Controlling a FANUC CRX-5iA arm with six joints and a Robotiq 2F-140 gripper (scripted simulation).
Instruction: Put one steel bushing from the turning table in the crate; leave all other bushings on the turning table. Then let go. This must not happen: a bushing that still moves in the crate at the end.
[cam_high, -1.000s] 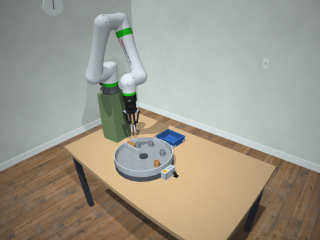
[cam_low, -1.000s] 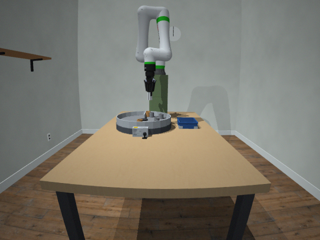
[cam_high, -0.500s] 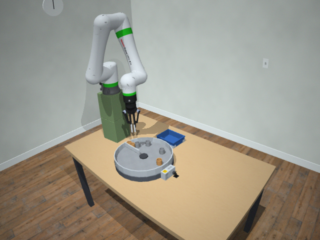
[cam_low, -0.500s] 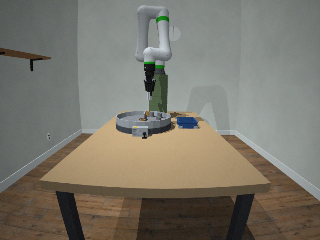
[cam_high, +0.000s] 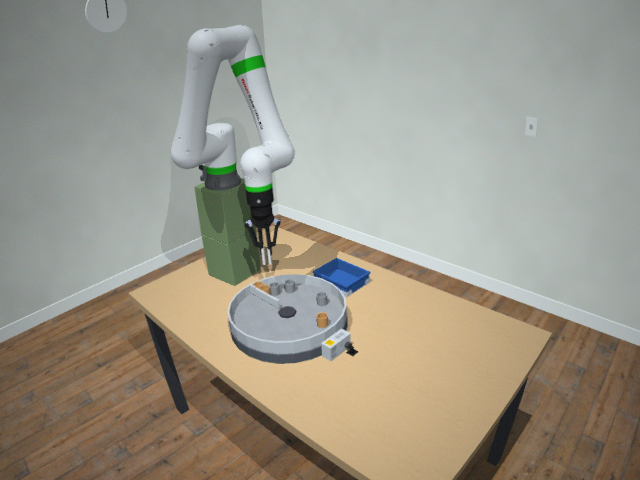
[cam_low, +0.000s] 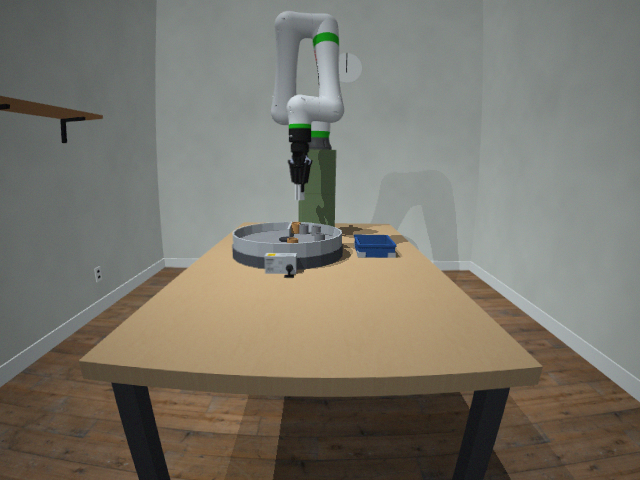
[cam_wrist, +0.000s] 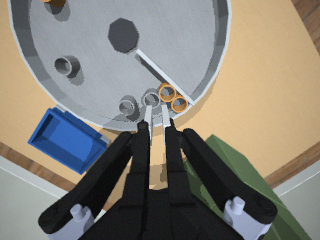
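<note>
On the tabletop (cam_high: 413, 372), the turning table (cam_high: 248, 338) is seen nearest, carrying three steel bushings (cam_high: 321, 298) and brass ones. Beyond it, the blue crate (cam_high: 361, 272) is set. Above the far rim, the gripper (cam_high: 266, 265) is held, jaws open and empty.

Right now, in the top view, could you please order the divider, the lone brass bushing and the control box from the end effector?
1. Divider, just below the end effector.
2. Lone brass bushing, past the hub.
3. Control box, outside the far rim.
</note>
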